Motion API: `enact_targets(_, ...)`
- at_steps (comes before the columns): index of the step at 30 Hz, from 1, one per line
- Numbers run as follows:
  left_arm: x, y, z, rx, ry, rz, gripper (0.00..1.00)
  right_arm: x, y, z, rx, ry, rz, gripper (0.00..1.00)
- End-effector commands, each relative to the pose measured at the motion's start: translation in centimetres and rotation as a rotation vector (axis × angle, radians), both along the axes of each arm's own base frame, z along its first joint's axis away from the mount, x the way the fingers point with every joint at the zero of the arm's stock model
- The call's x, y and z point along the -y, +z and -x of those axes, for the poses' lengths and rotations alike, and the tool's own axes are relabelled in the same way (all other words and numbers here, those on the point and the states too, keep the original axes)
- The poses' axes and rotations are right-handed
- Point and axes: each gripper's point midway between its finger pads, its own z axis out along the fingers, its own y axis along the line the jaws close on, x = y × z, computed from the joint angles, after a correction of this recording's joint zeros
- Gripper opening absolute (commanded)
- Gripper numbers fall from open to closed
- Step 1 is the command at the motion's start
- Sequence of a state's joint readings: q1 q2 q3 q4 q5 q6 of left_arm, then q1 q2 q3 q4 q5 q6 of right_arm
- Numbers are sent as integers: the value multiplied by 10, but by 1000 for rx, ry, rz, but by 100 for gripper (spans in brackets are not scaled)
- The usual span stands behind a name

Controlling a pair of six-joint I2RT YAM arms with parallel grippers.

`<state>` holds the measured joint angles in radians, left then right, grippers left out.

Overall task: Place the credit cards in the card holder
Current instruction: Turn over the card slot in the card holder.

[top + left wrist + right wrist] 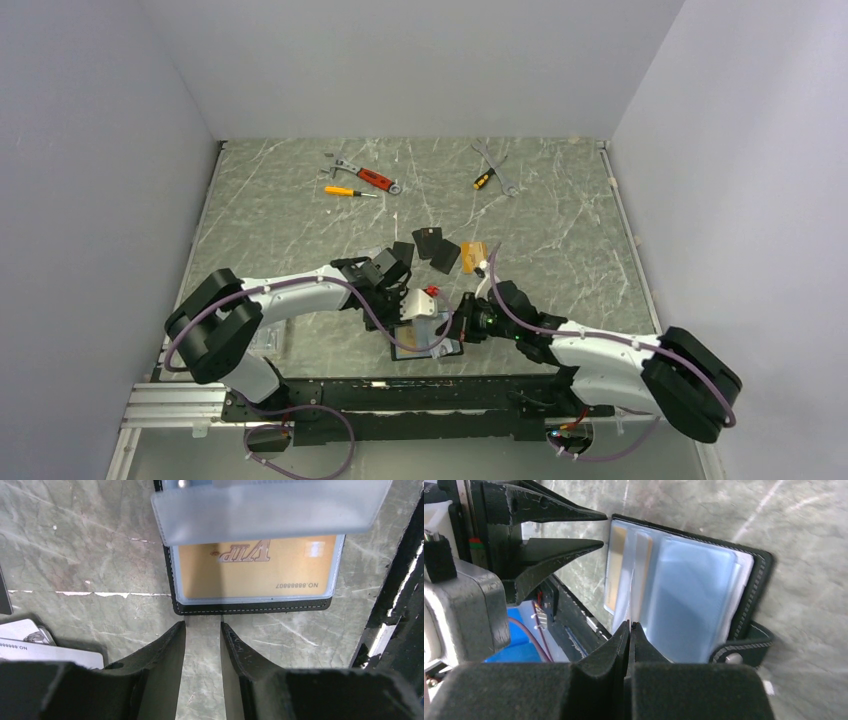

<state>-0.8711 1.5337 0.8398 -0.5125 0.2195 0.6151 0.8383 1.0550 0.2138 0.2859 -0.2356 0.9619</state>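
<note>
Right fingers (630, 625) pinch a thin frosted plastic sleeve (270, 510) lifted from the open, stitched black card holder (250, 609), left fingers (176, 636) stand apart and empty just short of its edge, and one glossy gold card (255, 570) sits pocketed, while a silver card (45, 652) and flat black cards (445, 255) wait loose on the marbled desk (75, 555).

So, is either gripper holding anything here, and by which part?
The right gripper pinches one clear sleeve of the open card holder by its free edge, holding it up. The left gripper is open and empty.
</note>
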Motion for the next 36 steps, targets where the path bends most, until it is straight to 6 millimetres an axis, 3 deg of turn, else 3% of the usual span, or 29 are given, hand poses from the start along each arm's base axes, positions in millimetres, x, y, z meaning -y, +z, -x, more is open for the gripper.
enact_targets(1, 2, 20, -8, 14, 0, 53, 37, -30, 35, -13, 81, 66, -114, 0)
enact_targets(6, 0, 39, -11, -64, 11, 152, 37, -38, 32, -13, 72, 96, -130, 0)
enact_targets(17, -2, 50, -15, -34, -24, 162, 37, -48, 25, -7, 29, 155, -189, 0)
enact_targets(27, -6, 52, -7, -45, -56, 166, 37, -82, 34, -7, 13, 348, -318, 0)
enact_targets(36, -9, 53, -8, -35, -70, 153, 38, -59, 65, -38, 146, 279, -293, 0)
